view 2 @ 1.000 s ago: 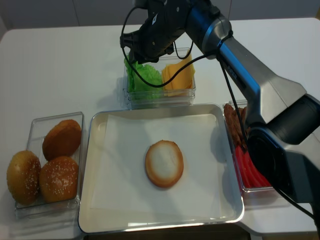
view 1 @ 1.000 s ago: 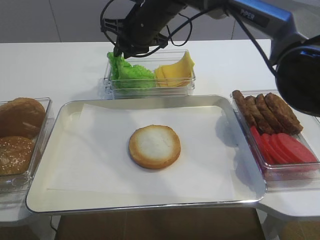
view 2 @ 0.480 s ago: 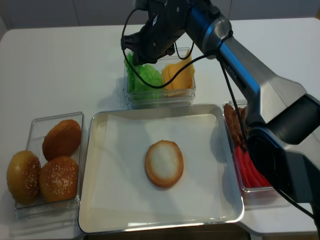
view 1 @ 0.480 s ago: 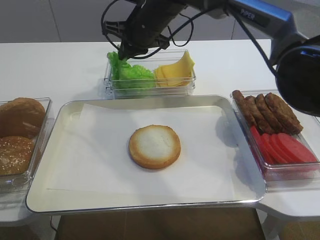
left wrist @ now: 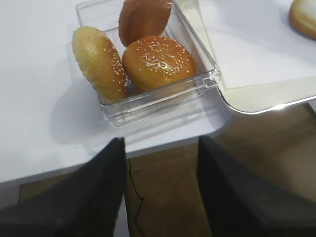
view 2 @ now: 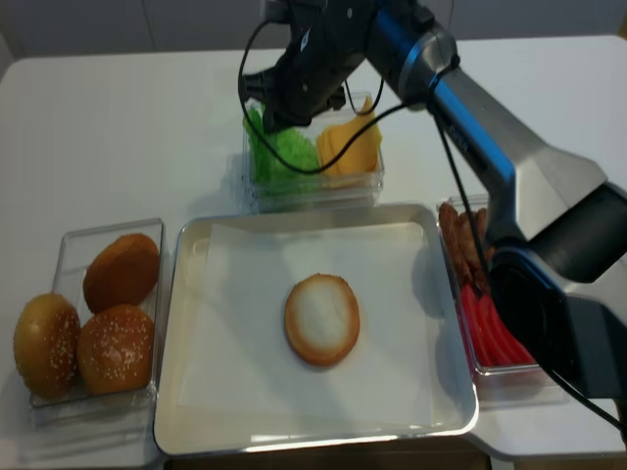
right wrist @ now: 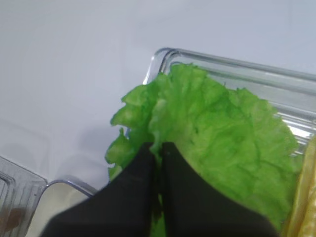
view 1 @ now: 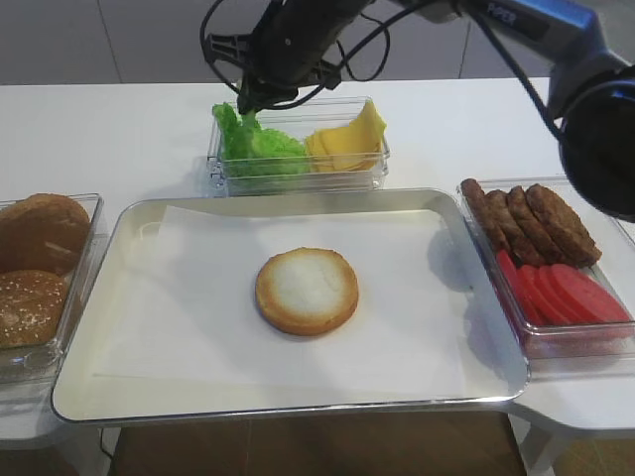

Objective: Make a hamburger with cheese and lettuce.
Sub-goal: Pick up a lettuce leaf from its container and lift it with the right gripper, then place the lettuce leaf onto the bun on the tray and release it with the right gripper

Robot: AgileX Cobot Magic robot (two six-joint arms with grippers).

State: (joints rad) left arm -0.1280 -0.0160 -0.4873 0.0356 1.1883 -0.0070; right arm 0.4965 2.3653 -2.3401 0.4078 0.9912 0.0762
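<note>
While clamped on the frilly edge of the lettuce (right wrist: 217, 133), right gripper (right wrist: 158, 153) with both black fingers pressed together, thin leaf pinched between them. Seen from the exterior high view, same gripper (view 1: 245, 102) over the left end of a clear container (view 1: 298, 171) at the back of the table, reached across from the right. Lettuce (view 1: 253, 147) in the left half of that container, cheese (view 1: 347, 139) slices leaning in the right half, just beside the green leaf.

Hamburger (view 1: 307, 290), a bun half with pale cut face up, alone near the middle of white paper (view 1: 179, 327) lining a metal tray (view 1: 89, 397), well apart from the gripper.

Left of the tray, a clear box (left wrist: 163, 98) with 3 buns, two of them seeded. Right of the tray, another clear box (view 1: 585, 342) with brown patties (view 1: 526, 223) behind red tomato slices (view 1: 561, 293).

Left gripper (left wrist: 160, 192) low past the table edge by the bun box, dark fingers (left wrist: 98, 192) standing apart, nothing between them.
</note>
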